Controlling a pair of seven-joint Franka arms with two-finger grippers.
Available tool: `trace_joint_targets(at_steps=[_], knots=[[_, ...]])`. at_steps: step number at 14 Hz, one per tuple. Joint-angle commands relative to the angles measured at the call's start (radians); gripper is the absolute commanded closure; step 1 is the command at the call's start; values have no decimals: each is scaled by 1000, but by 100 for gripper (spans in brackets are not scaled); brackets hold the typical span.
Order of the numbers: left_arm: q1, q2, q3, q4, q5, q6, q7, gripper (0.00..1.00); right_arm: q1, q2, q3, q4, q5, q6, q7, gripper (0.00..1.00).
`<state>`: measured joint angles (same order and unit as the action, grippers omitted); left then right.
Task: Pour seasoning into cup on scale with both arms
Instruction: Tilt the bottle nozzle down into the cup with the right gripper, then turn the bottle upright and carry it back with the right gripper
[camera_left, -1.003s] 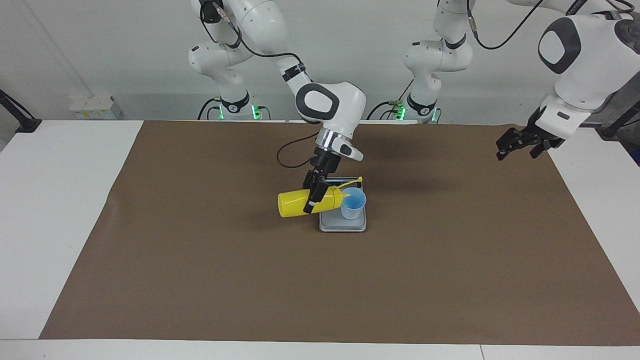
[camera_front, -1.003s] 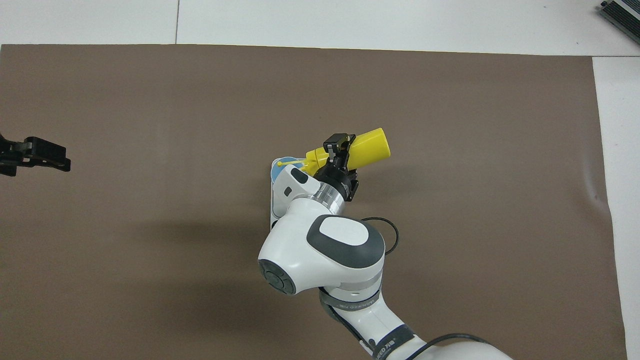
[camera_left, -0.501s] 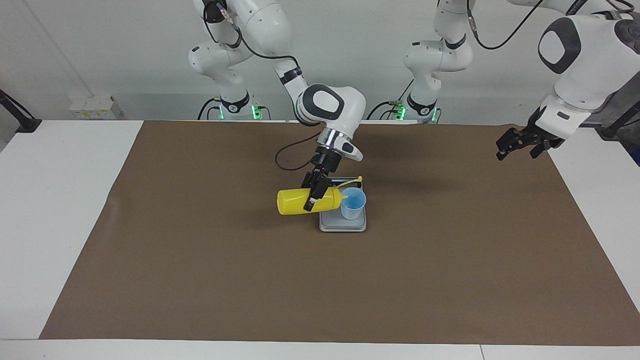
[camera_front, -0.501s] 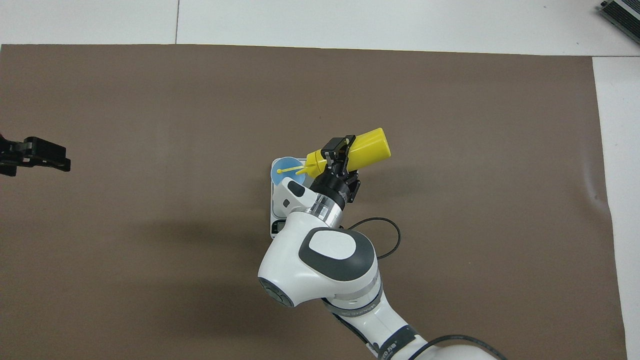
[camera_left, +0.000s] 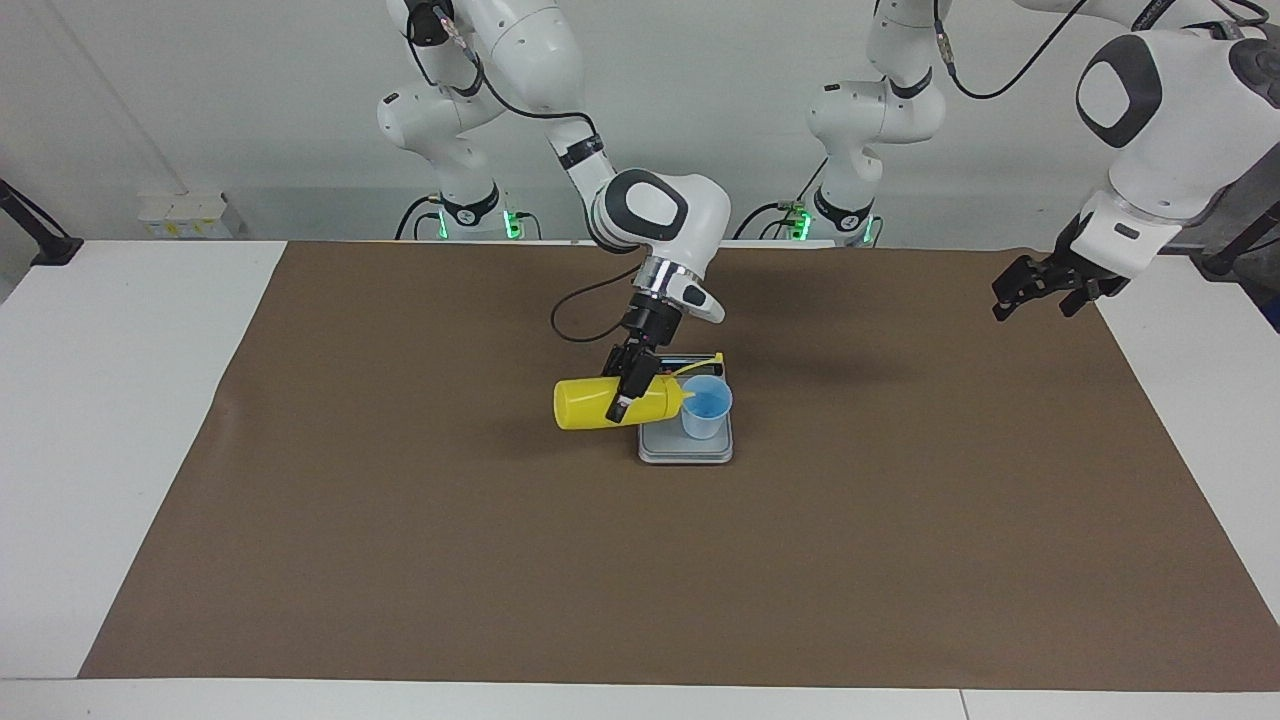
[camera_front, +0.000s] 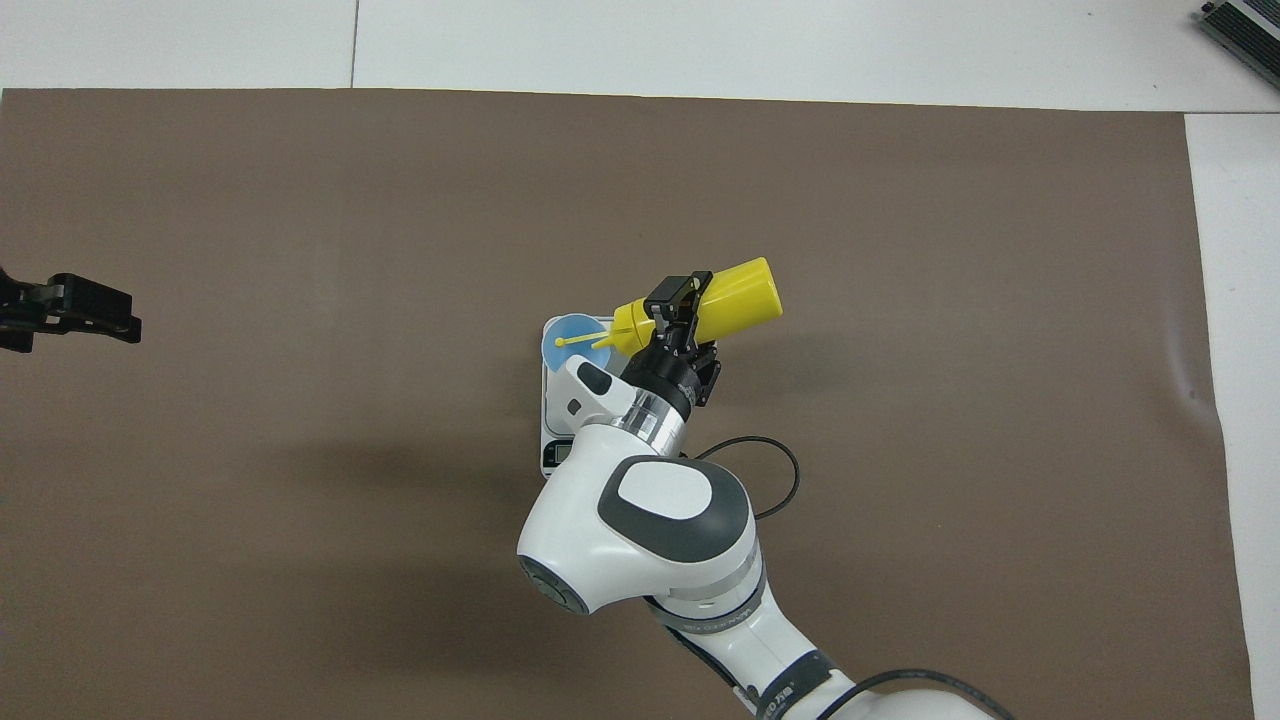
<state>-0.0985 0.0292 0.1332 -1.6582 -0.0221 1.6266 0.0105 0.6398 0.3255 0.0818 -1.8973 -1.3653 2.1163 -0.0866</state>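
Seasoning bottle (camera_left: 600, 402) held sideways in the air, clamped in right gripper (camera_left: 632, 385), nozzle over rim of cup (camera_left: 706, 406). Cup stands on scale (camera_left: 686, 450) mid-table, on the brown mat (camera_left: 400, 550). Step in hand, by my read: pouring, tip at the cup. Next calls for a bit more tilt or squeeze with nozzle kept inside the rim. Left gripper (camera_left: 1035, 285) waits over the mat's edge at its own end, fingers apart, holding nothing.

scale (camera_front: 548, 400) largely hidden under right arm (camera_front: 640, 510), left pincer (camera_front: 70, 312) cut by frame edge
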Motion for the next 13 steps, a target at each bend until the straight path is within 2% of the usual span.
trace_joint_targets(at_steps=[1,5,8,10,13], knots=[[-1,-25,3,-28,2,19,2,0,1,-20,6,-9,-40,-33,48,59],[-1,-25,3,-28,2,18,2,0,-2,-34,13,-6,-12,-32,62,58],[-1,-25,3,-28,1,18,2,0,-18,-80,13,-11,61,0,44,57],[-1,-25,3,-28,2,18,2,0,-40,-103,13,-12,138,8,27,57],[-1,-25,3,-28,1,18,2,0,-101,-157,13,-16,323,57,-66,57]])
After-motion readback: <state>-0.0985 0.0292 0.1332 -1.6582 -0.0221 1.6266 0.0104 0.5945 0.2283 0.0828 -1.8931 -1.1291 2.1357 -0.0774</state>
